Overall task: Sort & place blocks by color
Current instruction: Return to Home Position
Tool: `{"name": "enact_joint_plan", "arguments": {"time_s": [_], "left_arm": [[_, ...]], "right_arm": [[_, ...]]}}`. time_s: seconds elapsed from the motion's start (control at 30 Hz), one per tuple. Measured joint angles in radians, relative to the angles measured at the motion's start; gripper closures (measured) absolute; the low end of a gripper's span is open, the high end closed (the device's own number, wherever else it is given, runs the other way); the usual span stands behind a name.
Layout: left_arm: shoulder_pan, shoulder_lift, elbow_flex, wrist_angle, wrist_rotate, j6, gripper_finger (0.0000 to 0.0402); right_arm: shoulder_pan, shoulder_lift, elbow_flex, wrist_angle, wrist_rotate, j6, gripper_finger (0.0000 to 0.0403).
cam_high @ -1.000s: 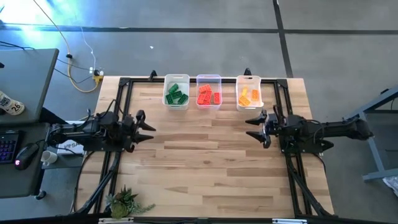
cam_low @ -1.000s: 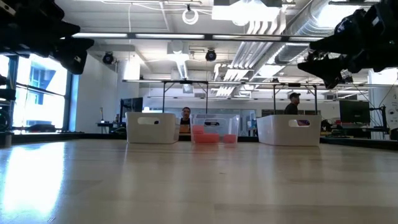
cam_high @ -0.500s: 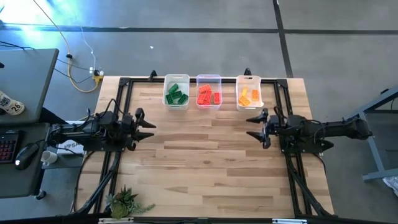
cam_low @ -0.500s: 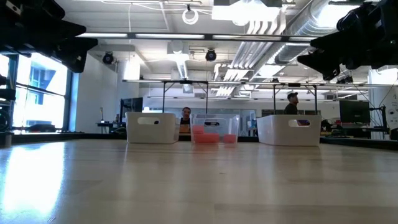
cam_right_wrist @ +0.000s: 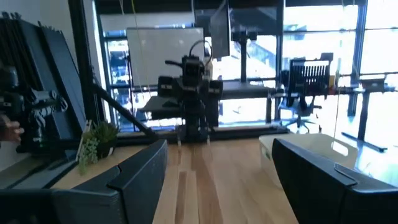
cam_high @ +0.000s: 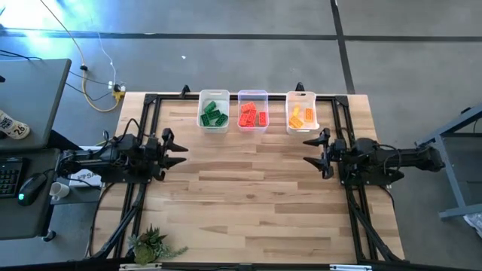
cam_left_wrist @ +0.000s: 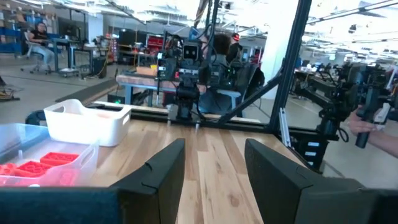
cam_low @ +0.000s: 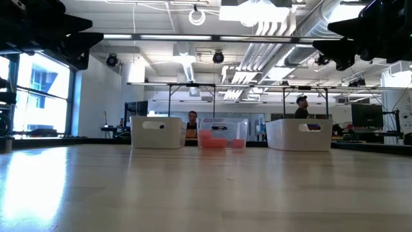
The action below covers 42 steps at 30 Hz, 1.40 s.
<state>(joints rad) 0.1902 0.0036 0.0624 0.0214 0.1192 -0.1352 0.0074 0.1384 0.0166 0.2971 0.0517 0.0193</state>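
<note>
The blocks lie sorted in three small bins along the table's far edge: green blocks [cam_high: 214, 115] in the left white bin, red blocks [cam_high: 252, 114] in the clear middle bin, orange blocks [cam_high: 300, 117] in the right white bin. The left wrist view shows the red blocks [cam_left_wrist: 37, 167] beside a white bin [cam_left_wrist: 87, 121]. My left gripper [cam_high: 183, 154] hovers open at the table's left side, nearer than the green bin. My right gripper [cam_high: 306, 151] hovers open at the right side, nearer than the orange bin. Both point toward the table's middle, facing each other.
A small potted plant [cam_high: 154, 245] stands at the near left corner. Black frame rails [cam_high: 147, 113] run along the left, right and far edges. Bare wood [cam_high: 245, 181] stretches between the two grippers. In the low view, people [cam_low: 192, 118] show in the room behind the bins.
My right gripper has drawn back a little toward the table's right edge and risen, staying open. My left gripper has risen slightly. The blocks and bins have kept still.
</note>
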Motion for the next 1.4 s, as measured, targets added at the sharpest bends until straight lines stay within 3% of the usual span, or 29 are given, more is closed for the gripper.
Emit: {"name": "enact_joint_plan", "arguments": {"time_s": [0.4,1.4], "left_arm": [[0.000,0.000,0.000,-0.001,0.000,-0.003,0.0245],[0.000,0.000,0.000,-0.001,0.001,-0.003,0.0245]], "right_arm": [[0.000,-0.042,0.001,-0.045,0.053,0.006,0.0124],[0.000,-0.042,0.002,-0.047,0.053,0.006,0.0124]]}}
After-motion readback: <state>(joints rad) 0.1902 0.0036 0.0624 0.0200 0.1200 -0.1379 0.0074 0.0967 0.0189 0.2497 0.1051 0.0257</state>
